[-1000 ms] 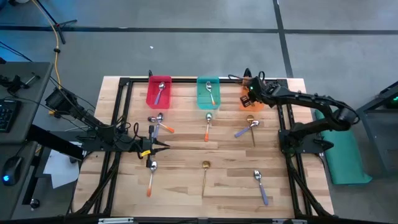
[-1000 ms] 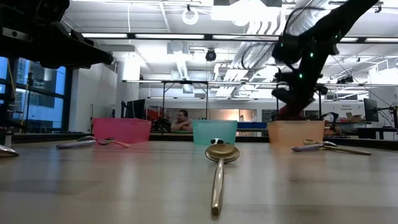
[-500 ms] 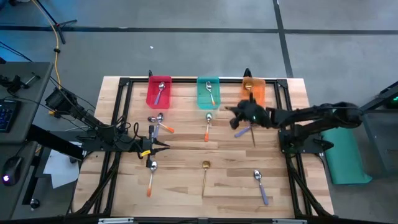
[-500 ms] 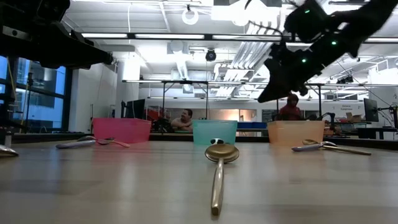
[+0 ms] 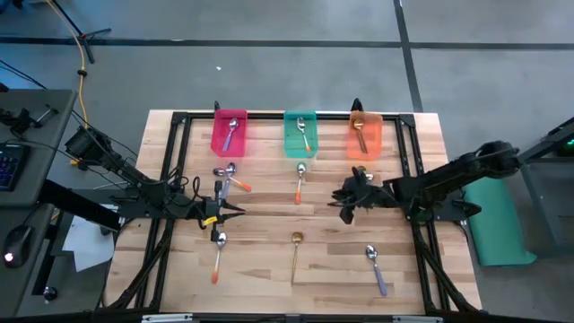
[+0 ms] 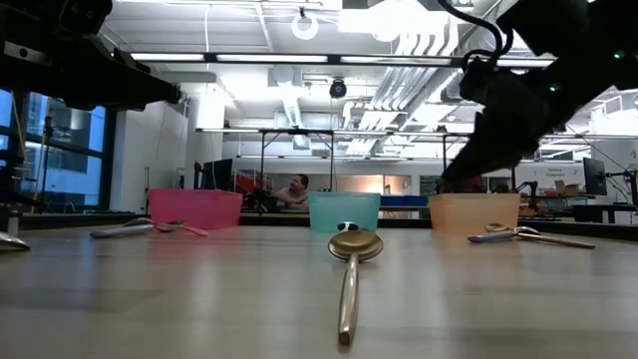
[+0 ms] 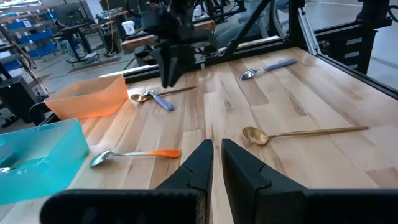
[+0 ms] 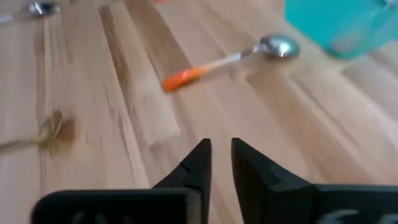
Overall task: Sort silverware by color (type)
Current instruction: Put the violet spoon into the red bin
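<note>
The right claw (image 5: 345,199) hangs empty over the surface (image 5: 260,269), fingers a narrow gap apart. Spoons (image 5: 300,178) lie scattered there, some in the bins (image 5: 300,135). The left claw (image 5: 235,212) waits, pressed together.

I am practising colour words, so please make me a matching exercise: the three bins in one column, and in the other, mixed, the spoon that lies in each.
Column one:
1. red bin
2. teal bin
3. orange bin

Column two:
A. spoon with an orange handle
B. all-gold spoon
C. spoon with a purple handle

Pairs: 1-C, 2-A, 3-B.
</note>
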You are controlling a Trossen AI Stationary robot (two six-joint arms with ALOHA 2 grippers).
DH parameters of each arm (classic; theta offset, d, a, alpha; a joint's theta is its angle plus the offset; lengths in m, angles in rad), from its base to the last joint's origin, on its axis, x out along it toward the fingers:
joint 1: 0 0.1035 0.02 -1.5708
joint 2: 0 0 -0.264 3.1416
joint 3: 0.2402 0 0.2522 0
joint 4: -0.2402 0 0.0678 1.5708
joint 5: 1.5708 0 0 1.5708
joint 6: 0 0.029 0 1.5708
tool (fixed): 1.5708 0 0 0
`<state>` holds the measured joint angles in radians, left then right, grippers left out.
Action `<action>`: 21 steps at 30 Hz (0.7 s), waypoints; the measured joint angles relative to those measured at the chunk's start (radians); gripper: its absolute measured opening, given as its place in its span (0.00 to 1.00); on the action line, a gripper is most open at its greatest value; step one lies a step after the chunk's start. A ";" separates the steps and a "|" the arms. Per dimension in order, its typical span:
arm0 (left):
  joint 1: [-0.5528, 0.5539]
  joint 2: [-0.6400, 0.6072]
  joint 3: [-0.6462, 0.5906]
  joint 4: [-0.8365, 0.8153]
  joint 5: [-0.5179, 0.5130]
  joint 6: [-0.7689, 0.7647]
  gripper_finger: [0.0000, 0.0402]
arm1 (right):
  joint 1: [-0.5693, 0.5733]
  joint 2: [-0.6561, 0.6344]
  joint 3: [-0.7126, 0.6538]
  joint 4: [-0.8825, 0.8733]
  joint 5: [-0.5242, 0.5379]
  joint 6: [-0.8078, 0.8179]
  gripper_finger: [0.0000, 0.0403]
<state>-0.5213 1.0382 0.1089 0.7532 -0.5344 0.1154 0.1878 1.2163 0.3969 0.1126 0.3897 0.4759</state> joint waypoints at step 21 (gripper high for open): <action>0.044 0.000 0.000 -0.025 0.000 0.000 0.06 | -0.100 0.001 0.219 -0.789 -0.034 -0.202 0.37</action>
<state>-0.4770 1.0382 0.1089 0.7280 -0.5343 0.1154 0.0882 1.2175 0.6155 -0.6763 0.3558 0.2741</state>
